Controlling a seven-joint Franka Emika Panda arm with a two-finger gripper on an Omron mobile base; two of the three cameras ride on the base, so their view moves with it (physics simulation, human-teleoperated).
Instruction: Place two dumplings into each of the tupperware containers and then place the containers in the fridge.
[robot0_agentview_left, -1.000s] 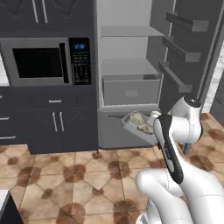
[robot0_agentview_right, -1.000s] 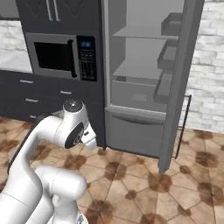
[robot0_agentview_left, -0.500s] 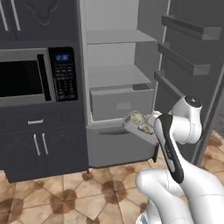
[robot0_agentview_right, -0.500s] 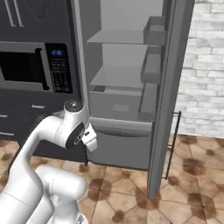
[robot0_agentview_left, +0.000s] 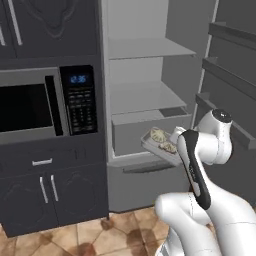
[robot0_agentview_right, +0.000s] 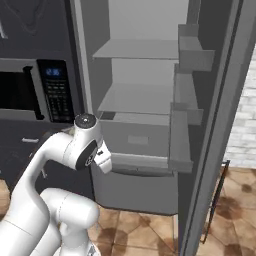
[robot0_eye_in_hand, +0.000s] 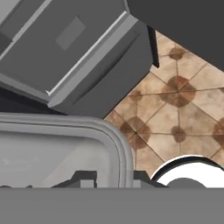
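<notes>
- The fingers (robot0_eye_in_hand: 113, 177) are clamped on the rim of a tupperware container (robot0_agentview_left: 161, 146), holding it in the air.
- The container carries two dumplings (robot0_agentview_left: 159, 135) and hangs just in front of the open fridge (robot0_agentview_left: 145, 100), at about the height of its front drawer (robot0_agentview_left: 145, 132).
- The container's long axis runs roughly across the fridge opening, tilted slightly.
- The fridge shelf (robot0_agentview_left: 145, 95) lies ahead of and above the container, so my guess is that the coming move is a lift and a push forward.

black microwave (robot0_agentview_left: 30, 107); dark cabinets (robot0_agentview_left: 45, 195); tiled floor (robot0_eye_in_hand: 183, 109)
</notes>
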